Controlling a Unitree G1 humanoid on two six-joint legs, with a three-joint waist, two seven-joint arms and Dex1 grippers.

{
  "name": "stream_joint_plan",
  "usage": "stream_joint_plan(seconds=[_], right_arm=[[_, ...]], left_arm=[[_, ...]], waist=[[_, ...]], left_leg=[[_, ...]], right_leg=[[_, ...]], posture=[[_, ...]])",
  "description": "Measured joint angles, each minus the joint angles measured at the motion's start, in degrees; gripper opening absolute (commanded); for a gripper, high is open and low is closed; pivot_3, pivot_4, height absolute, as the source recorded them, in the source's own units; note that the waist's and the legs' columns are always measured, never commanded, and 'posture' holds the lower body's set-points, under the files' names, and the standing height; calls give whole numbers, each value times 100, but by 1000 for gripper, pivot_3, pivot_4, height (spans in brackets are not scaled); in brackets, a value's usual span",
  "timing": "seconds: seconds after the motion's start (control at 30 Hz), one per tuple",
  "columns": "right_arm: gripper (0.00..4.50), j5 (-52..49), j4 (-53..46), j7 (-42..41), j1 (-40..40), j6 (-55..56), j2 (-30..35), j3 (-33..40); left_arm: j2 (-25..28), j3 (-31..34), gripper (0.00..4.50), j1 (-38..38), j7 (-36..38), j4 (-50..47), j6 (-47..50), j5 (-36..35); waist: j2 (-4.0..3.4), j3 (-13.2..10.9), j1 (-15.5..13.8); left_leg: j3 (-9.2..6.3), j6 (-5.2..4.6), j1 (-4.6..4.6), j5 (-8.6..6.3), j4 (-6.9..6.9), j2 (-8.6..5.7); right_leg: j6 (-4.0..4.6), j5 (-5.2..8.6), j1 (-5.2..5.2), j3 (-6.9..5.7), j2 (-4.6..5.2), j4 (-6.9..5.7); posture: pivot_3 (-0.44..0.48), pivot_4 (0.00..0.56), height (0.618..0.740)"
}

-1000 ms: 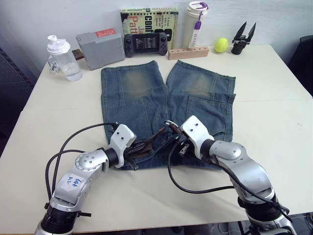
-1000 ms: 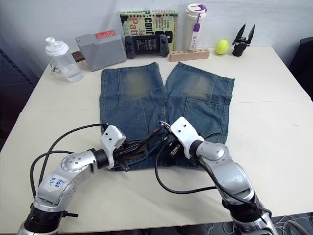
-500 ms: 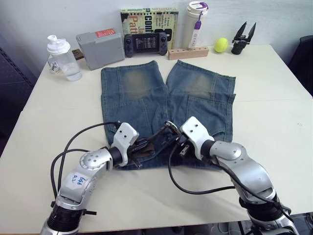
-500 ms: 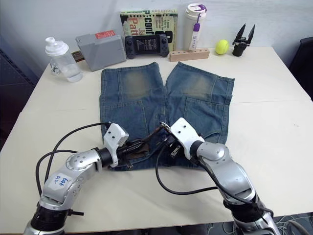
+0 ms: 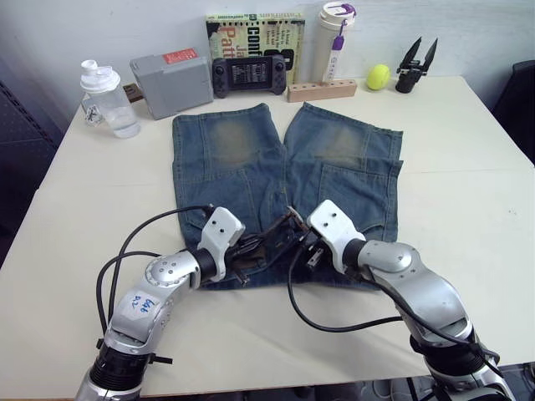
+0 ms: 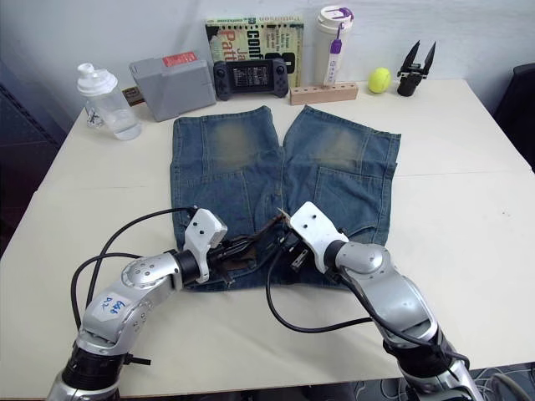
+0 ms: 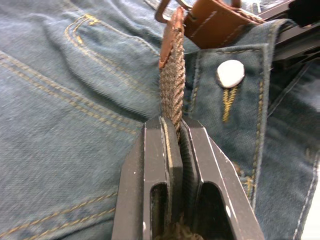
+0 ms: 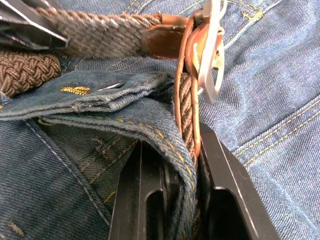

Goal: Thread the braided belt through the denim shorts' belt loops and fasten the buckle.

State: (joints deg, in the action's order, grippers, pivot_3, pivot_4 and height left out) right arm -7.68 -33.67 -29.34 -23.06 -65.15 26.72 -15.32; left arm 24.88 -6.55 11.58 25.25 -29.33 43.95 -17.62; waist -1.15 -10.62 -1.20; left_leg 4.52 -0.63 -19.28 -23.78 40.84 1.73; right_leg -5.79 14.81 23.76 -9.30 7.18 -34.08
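Fastening step, I judge: my left gripper [image 7: 172, 131] pinches the belt [image 7: 172, 82] strap, my right gripper [image 8: 167, 150] clamps belt and waistband of the shorts [image 5: 251, 167] at the near middle, buckle [image 8: 212, 50] just above. Next: feed the strap end into the buckle frame. A folded denim flap crowds it; bottle [image 5: 107, 100] and book [image 5: 251, 33] sit far off.
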Motion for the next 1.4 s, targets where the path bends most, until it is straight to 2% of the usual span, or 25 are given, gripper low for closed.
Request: stream_joint_plan(seconds=[0.37,0.53,0.8,1.13,1.4], right_arm=[[69,-319,47,-13,16,-78,-16,132],[69,-554,66,-59,-3,-239,-57,286],[69,-892,47,-393,-48,-328,340,211],[69,-1102,384,-159,-106,-383,-24,591],[69,-1303,409,-18,-112,-382,-138,769]], left_arm=[[-8,-33,0,-130,-2,-225,-5,3],[69,-140,0,-200,36,-207,-354,214],[13,-263,0,-198,52,-94,-956,531],[163,99,0,-828,202,-154,-983,403],[174,168,0,-861,251,-154,-1026,397]], waist=[[0,0,1],[0,0,0],[0,0,-5],[0,0,0],[0,0,-2]], left_leg=[[0,0,-1,0,-1,0],[0,0,-1,0,-1,0],[-1,0,-2,0,-1,0],[-4,0,-3,0,-2,1],[-7,-1,-3,-1,-2,0]], right_leg=[[0,0,0,0,0,1],[0,0,0,0,0,1],[0,0,1,-1,1,2],[0,0,4,1,2,1],[0,0,4,1,3,0]], posture=[[0,150,726],[0,150,726],[0,150,726],[0,150,726],[0,150,726]])
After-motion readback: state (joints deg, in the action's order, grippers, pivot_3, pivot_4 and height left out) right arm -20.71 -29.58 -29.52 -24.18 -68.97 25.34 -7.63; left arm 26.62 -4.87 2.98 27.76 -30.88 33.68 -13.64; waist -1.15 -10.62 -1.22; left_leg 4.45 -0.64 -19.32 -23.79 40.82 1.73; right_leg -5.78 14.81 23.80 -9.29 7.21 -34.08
